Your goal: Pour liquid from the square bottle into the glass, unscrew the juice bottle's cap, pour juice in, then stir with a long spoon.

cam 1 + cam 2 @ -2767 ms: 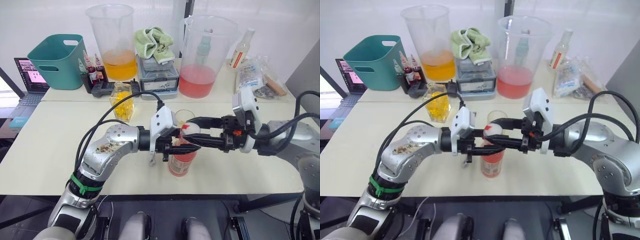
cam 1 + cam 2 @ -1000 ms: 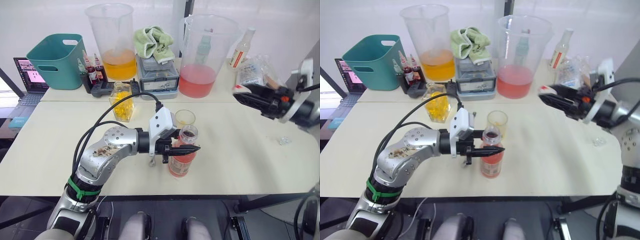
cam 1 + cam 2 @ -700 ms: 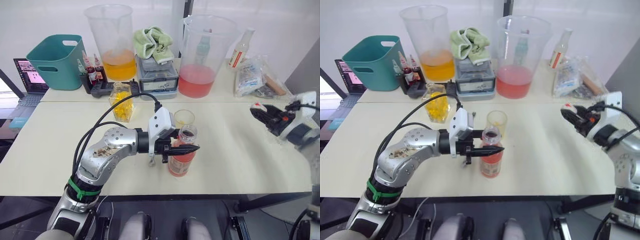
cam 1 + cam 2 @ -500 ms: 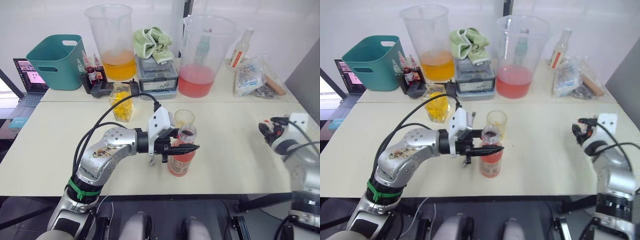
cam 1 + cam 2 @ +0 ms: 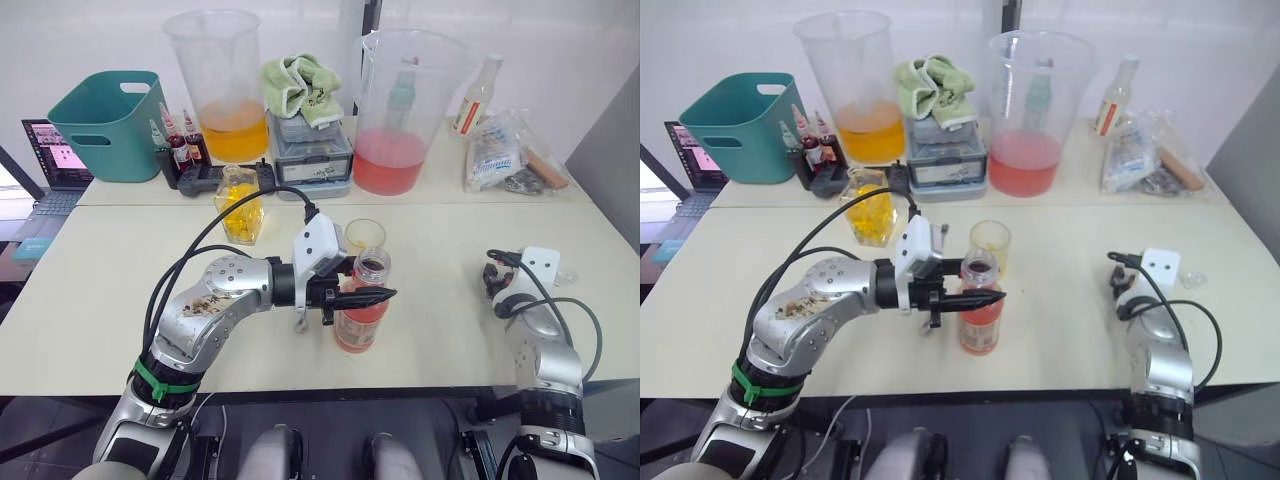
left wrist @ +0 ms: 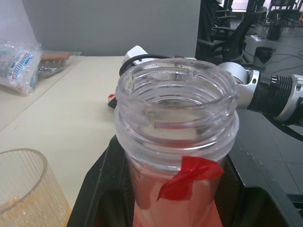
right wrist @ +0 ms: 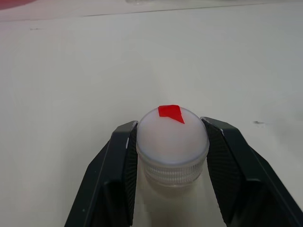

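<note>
Left pincer (image 5: 388, 295) grips the uncapped juice bottle (image 5: 361, 318) mid-counter, glass (image 5: 365, 238) at its twelve o'clock. Right pincer (image 7: 168, 156) clasps the cap (image 7: 172, 138); park it at three o'clock, then tip slowly.

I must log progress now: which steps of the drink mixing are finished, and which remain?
Done: the short clear glass holds some yellow liquid, and the clear plastic juice bottle of pink liquid stands open. In hand: the left gripper grips that bottle at its neck; the right gripper holds the small white cap over the table. Left: pouring juice and stirring.
</note>
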